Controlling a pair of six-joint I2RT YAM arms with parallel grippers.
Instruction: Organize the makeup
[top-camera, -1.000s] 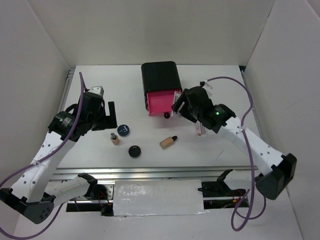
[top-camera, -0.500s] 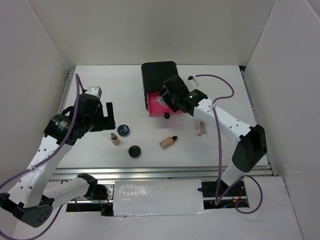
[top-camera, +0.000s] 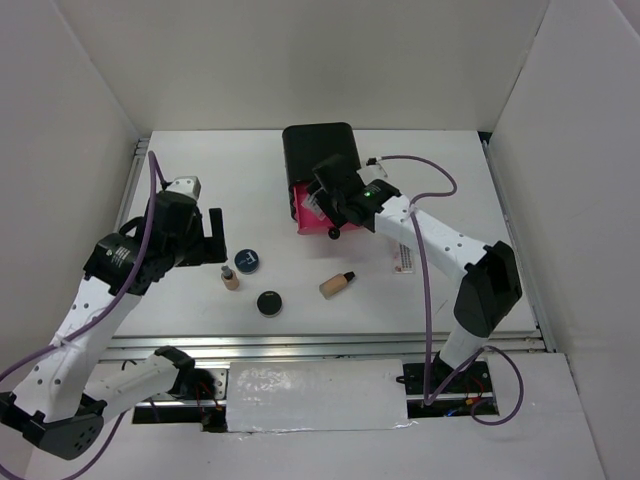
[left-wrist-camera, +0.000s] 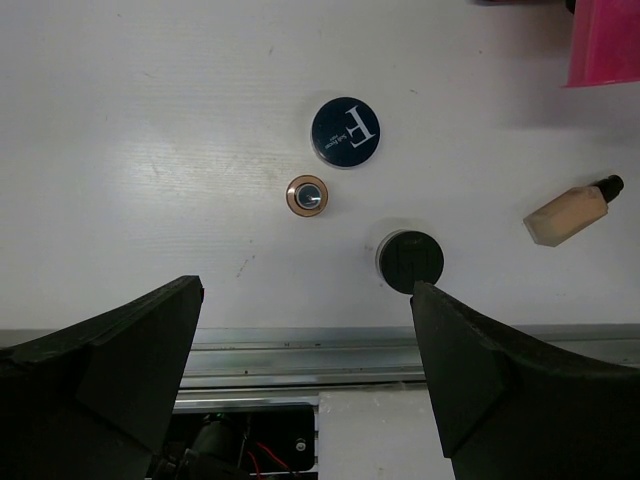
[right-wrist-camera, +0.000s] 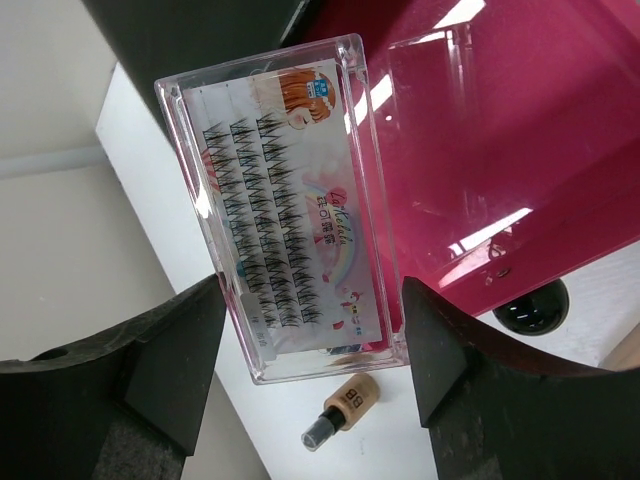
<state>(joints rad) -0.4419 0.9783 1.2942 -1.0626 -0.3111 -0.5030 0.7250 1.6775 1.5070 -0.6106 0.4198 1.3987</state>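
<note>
My right gripper (top-camera: 322, 200) is starting to open around a flat clear sachet of printed lashes (right-wrist-camera: 285, 200) and holds it over the open pink drawer (top-camera: 318, 212) of the black box (top-camera: 320, 150). A second white sachet (top-camera: 404, 257) lies on the table to the right. The blue-lidded compact (top-camera: 247, 261), an upright beige bottle (top-camera: 230, 278), the black compact (top-camera: 269, 302) and a lying beige bottle (top-camera: 338, 285) sit in mid-table. My left gripper (top-camera: 210, 235) is open and empty, left of them. Its wrist view shows the blue compact (left-wrist-camera: 345, 131), upright bottle (left-wrist-camera: 308, 195), black compact (left-wrist-camera: 410, 260) and lying bottle (left-wrist-camera: 572, 210).
The pink drawer (right-wrist-camera: 520, 130) has a black knob (right-wrist-camera: 530, 305) at its front. A metal rail (left-wrist-camera: 300, 350) runs along the table's near edge. White walls close in the left, back and right sides.
My right arm has swung left from beside the box to over the open pink drawer, carrying the sachet. My left gripper has shifted slightly nearer; the table items have not moved.
</note>
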